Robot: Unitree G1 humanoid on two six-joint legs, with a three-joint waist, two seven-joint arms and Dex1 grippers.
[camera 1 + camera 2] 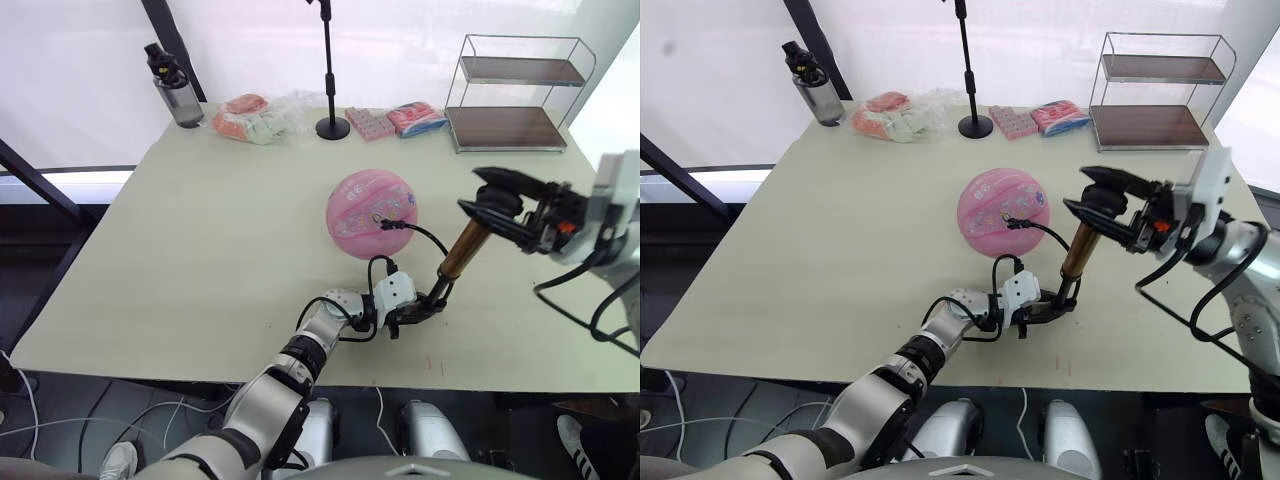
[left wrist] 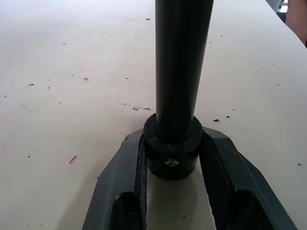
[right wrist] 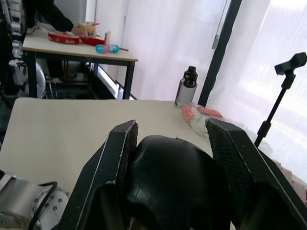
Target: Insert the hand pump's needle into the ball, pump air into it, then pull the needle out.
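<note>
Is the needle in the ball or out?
In, as far as the head views show: the hose runs from the pump to a black fitting seated on the ball. The needle itself is hidden.

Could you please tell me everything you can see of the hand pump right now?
The hand pump is a slim cylinder with a shiny gold-bronze barrel and black ends. It stands tilted on the table. The left gripper clamps its black base cap, and the right gripper holds the black handle at the top. A thin black hose curves from its lower end to the pink ball, where its tip meets the ball's surface.
</note>
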